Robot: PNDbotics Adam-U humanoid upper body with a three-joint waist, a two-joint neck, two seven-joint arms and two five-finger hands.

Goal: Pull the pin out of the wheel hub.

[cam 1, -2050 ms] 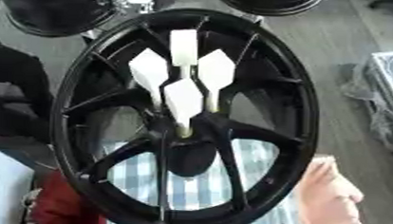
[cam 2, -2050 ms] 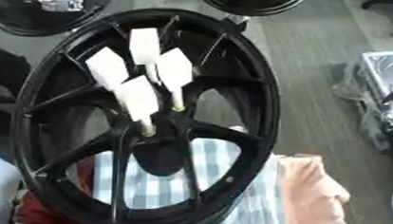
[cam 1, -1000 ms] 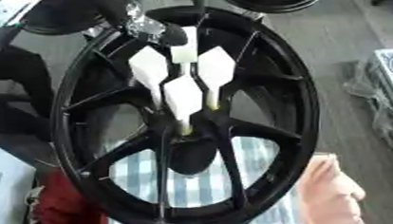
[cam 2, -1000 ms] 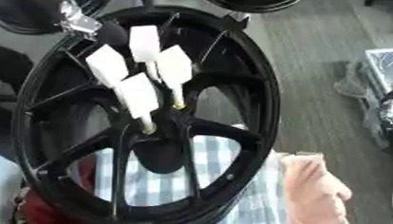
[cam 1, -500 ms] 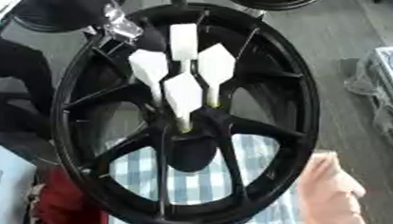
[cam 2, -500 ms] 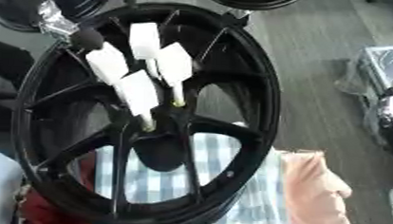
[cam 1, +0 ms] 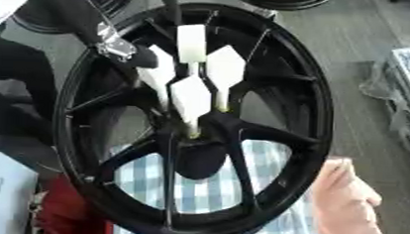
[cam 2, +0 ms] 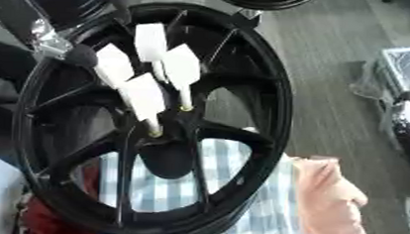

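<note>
Approach step: my left hand (cam 1: 116,45) comes in at the upper left rim of the wheel (cam 1: 317,119); whether its fingers are spread or curled I cannot tell. Four white-flagged pins (cam 1: 190,99) stand in the hub. Next I must close on one pin and draw it straight out

I can read no writing, brand, number or sign anywhere here, on the things before me or around.
</note>
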